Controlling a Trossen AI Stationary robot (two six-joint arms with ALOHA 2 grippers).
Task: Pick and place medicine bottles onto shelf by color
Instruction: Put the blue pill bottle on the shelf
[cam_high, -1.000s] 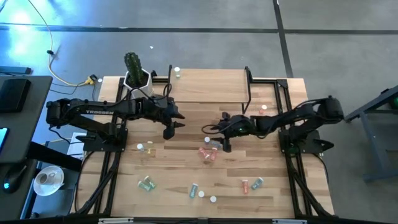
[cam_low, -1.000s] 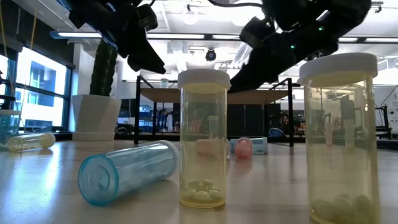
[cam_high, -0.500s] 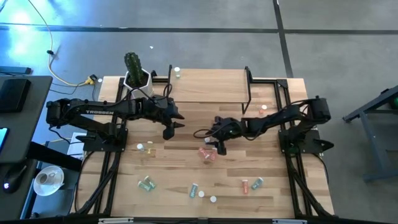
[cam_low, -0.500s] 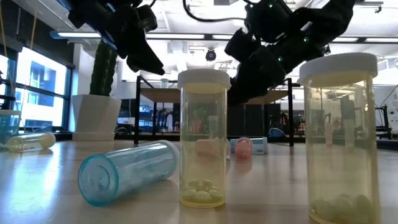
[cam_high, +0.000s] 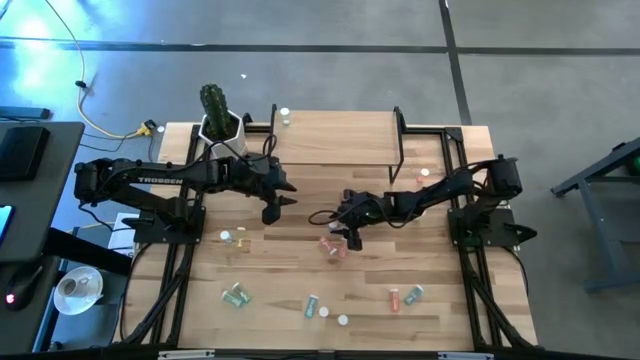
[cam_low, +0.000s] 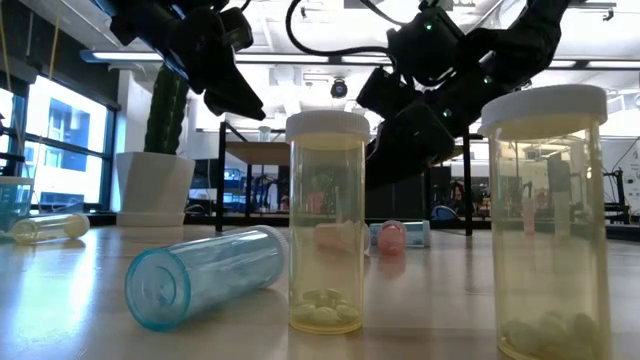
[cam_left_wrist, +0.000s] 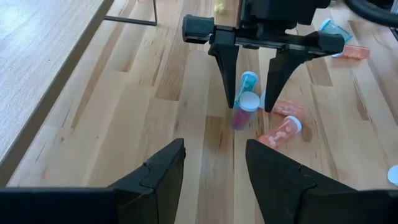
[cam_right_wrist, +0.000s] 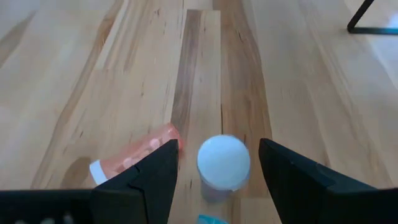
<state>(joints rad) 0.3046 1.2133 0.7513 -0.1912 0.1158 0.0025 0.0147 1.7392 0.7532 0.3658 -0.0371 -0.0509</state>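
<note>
In the high view, the right claw (cam_high: 350, 233) is seen reaching over the middle of the light-wood surface (cam_high: 300, 270), poised just above a cluster of small pink-red medicine bottles (cam_high: 334, 247). The left claw (cam_high: 276, 206) hangs to the left of it, well apart from any bottle. The pale rectangular wooden shelf on thin black legs (cam_high: 335, 137) stands at the far edge.

In the low view, two upright yellow bottles (cam_low: 327, 222) and a fallen pale-blue one (cam_low: 205, 275) are shown close to the lens.

In the left wrist view, the left fingers (cam_left_wrist: 158, 171) are seen half spread and empty; the right fingers are spread wide, straddling an upright white-capped pink bottle (cam_left_wrist: 243, 110).

In the right wrist view, that white cap (cam_right_wrist: 223, 161) lies between the fingers, and a fallen pink bottle (cam_right_wrist: 134, 155) lies just beside it. If the descent is off-centre, the upright bottle could be toppled, or the fallen neighbour nudged or caught.
</note>
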